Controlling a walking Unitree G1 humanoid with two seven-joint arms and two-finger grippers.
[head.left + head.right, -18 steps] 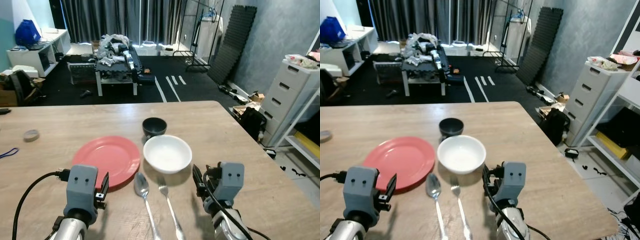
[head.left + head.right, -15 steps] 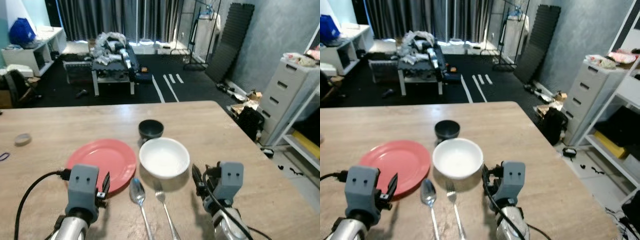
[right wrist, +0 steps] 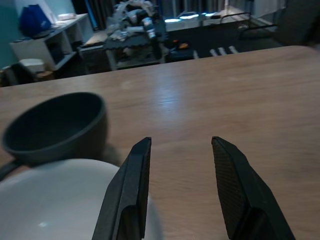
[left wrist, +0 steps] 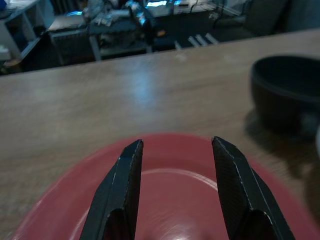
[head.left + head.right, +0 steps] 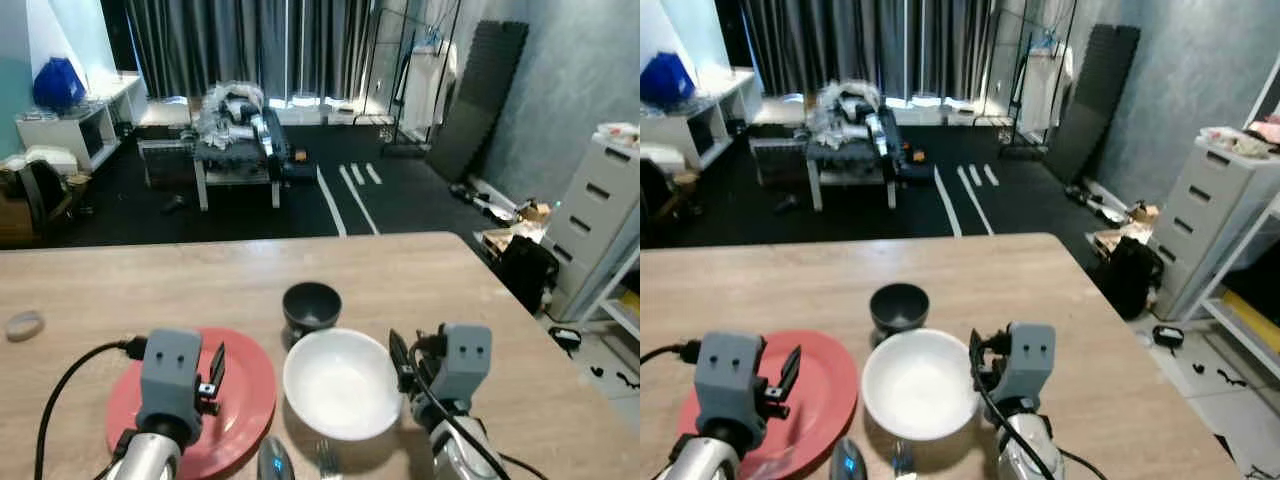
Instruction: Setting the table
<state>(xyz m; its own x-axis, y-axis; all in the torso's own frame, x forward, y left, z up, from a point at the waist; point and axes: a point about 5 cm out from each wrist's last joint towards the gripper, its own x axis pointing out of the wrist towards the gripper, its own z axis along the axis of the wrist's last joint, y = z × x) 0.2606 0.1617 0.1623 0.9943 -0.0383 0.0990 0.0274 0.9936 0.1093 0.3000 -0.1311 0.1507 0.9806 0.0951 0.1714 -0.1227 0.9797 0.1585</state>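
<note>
- Two hands up, both empty: left hand [image 4: 172,187] fingers spread over red plate [image 5: 245,400], lower left of frame.
- Right hand [image 3: 180,187] fingers spread, just beside white bowl [image 5: 342,384], lower centre.
- Dark bowl [image 5: 311,305] touching white bowl's far rim.
- Spoon [image 5: 273,463] and fork [image 5: 326,460] at bottom edge of worktop [image 5: 150,285].

My left wrist block [image 5: 170,373] is showing as a rounded blue-grey housing with two small dark screw holes near its top, sitting on a silver arm. A black cable [image 5: 62,392] is looping out from its side. My right wrist block [image 5: 463,361] is looking the same, with black wires running down its front. My left fingers [image 4: 121,192] are showing as long, black, finely textured blades tapering to blunt tips; my right fingers [image 3: 234,186] are matching them.
</note>
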